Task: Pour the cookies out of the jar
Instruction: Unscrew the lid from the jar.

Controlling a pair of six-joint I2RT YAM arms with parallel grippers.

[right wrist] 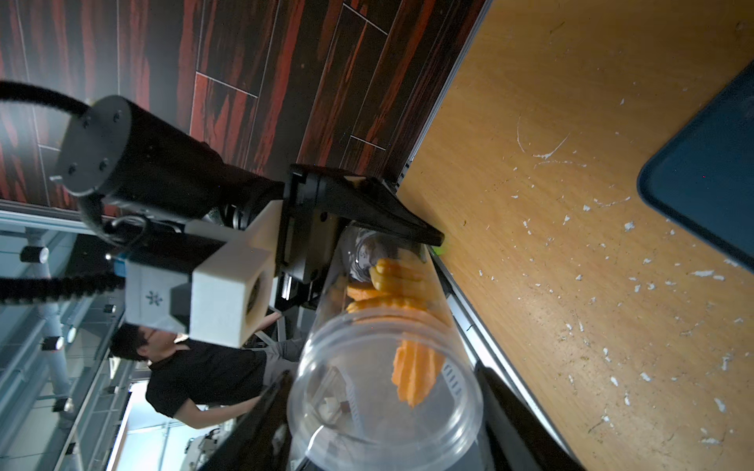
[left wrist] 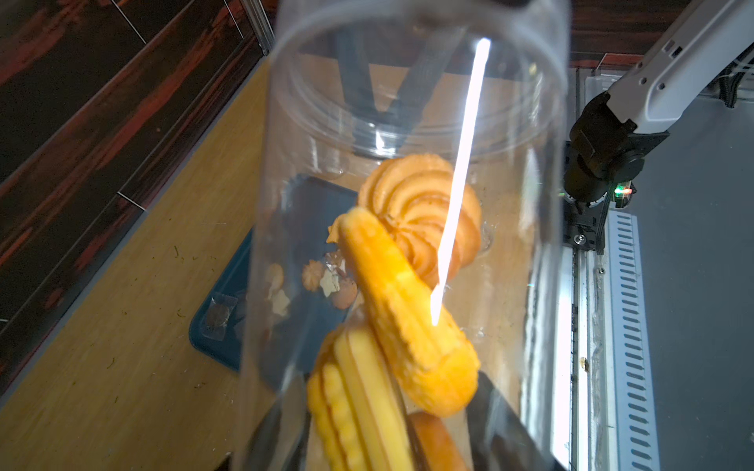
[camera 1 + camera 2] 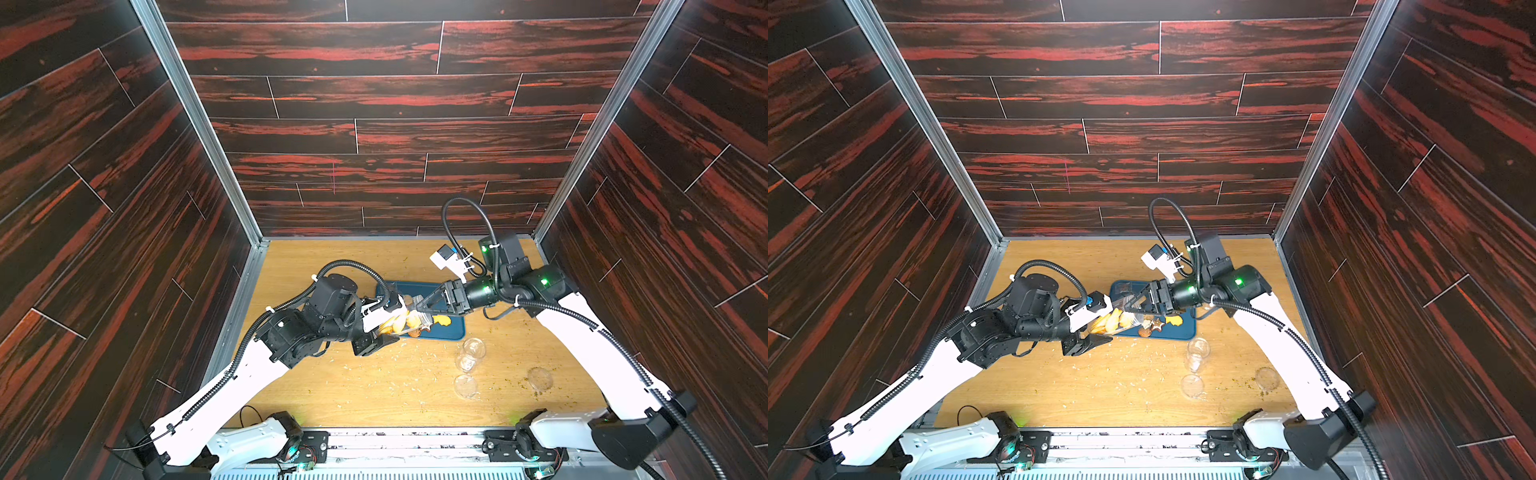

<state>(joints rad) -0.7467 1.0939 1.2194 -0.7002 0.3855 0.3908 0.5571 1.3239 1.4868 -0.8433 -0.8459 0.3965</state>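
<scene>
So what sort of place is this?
Probably a lab robot cell: wood-look wall panels on aluminium framing, a left arm and right arm mounted on a front rail, and a person beyond.

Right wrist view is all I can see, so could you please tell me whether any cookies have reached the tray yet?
Observer: Yes, a few cookies already lie on the blue tray, by the mouth of the tilted jar.
Operator: Thank you. Is anything else lying on that tray?
Observer: A small wrapped packet lies near a far corner, apart from the cookies.
Operator: And is there anything on the table close to the tray?
Observer: A clear empty jar sits on the table just off the tray's near corner, on the right arm's side.
</scene>
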